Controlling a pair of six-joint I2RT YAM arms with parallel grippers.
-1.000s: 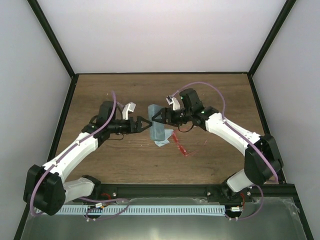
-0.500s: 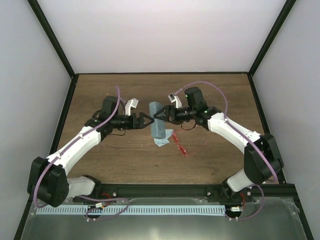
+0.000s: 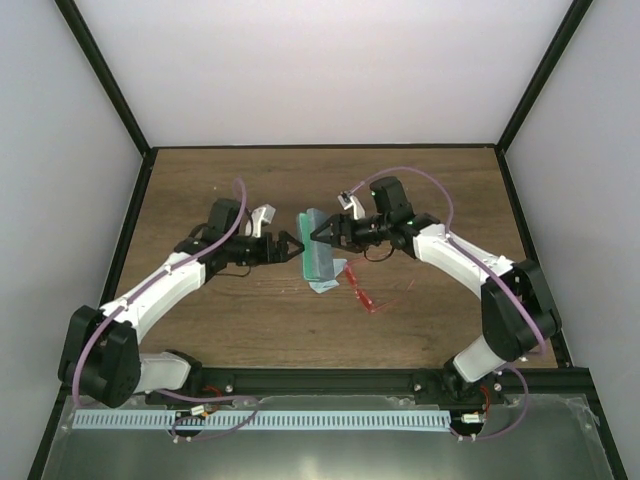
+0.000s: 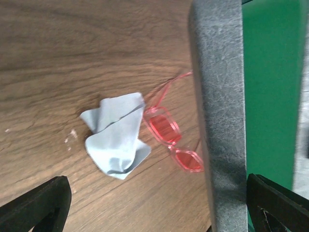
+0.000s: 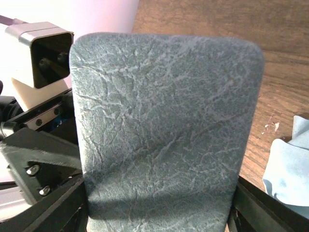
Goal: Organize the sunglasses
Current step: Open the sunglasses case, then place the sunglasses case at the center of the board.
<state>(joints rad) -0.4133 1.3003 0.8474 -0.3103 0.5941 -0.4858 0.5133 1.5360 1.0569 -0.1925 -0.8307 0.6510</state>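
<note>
The grey-blue case [image 3: 312, 250] is held up above mid-table, tipped so its green lining shows. In the right wrist view the case [image 5: 164, 121] fills the space between my fingers. My right gripper [image 3: 320, 233] grips it across its far end. My left gripper [image 3: 292, 247] is open at the case's left side. In the left wrist view the case's grey shell [image 4: 219, 121] and green lining [image 4: 270, 82] pass between its spread jaws. The red sunglasses [image 3: 361, 296] lie on the table right of the case, unfolded, also showing in the left wrist view [image 4: 170, 137].
A crumpled light blue cloth [image 3: 328, 280] lies below the case's near end, next to the sunglasses; it also shows in the left wrist view [image 4: 116, 142]. Black frame rails border the wooden table [image 3: 220, 310] on all sides.
The left gripper is still at the case's left side. The case has tipped or opened, so green lining now shows. The right gripper stays at its far end.
</note>
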